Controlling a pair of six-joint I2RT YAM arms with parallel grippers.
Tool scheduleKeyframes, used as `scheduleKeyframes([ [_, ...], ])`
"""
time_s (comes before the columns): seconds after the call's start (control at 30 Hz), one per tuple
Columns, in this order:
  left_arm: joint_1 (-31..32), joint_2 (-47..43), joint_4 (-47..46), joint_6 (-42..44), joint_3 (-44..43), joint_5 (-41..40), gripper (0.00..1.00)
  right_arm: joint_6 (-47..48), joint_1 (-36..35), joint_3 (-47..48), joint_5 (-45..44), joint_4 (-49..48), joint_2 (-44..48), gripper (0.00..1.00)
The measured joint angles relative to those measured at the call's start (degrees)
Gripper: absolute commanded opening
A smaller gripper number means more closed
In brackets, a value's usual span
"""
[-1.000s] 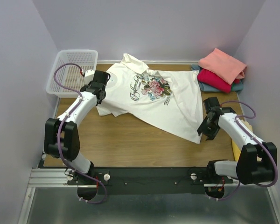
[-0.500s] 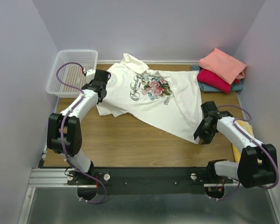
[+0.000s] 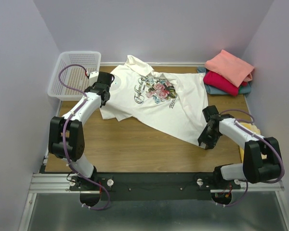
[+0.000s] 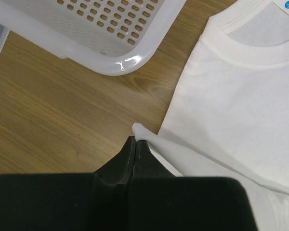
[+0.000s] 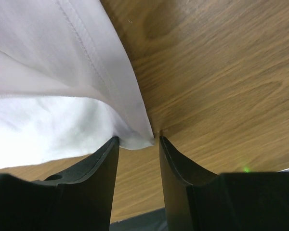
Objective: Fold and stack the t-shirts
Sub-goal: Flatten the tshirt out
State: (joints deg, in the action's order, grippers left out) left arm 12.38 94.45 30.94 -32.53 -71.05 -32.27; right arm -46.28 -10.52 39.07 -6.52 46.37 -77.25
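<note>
The white t-shirt (image 3: 183,113) with a rose print lies spread face up across the table, its collar (image 4: 245,45) toward the back left. My left gripper (image 3: 104,97) is shut on a pinch of its sleeve edge (image 4: 140,131). My right gripper (image 5: 137,140) stands open low over the table, one finger on each side of the shirt's lower hem corner (image 5: 135,137); in the top view that gripper (image 3: 204,142) is at the shirt's near right tip. At the back right sit the folded t-shirts: salmon-pink (image 3: 229,66) on crimson (image 3: 221,82) on grey-blue (image 3: 212,89).
A white mesh basket (image 3: 62,86) stands at the back left corner, its rim (image 4: 111,65) close to my left fingers. Something yellow (image 3: 249,131) lies at the table's right edge behind my right arm. Purple-grey walls close in three sides.
My right gripper has moved left and nearer to the shirt's lower hem corner, and its jaws have narrowed slightly. The left gripper has shifted slightly, still shut on the sleeve.
</note>
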Motion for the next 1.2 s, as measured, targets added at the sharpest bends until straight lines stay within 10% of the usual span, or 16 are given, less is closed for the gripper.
scheduleKeyframes([
  [0.27,-0.02,0.0,0.04,0.09,0.0,0.07,0.0,-0.7,-0.09,0.7,-1.38,-0.85,-1.09,0.39],
  [0.53,-0.68,0.0,0.35,0.22,-0.17,0.07,0.0,-1.62,-0.42,0.81,-1.07,-3.21,-1.86,0.01],
  [0.9,-1.18,-0.35,1.84,0.55,-1.22,0.09,0.0,-1.07,-0.39,3.58,-3.91,-2.75,-2.6,0.01],
  [1.2,-1.18,-6.03,5.18,2.49,-11.13,1.36,0.0,3.63,-0.35,28.76,-11.17,3.63,-0.07,0.01],
])
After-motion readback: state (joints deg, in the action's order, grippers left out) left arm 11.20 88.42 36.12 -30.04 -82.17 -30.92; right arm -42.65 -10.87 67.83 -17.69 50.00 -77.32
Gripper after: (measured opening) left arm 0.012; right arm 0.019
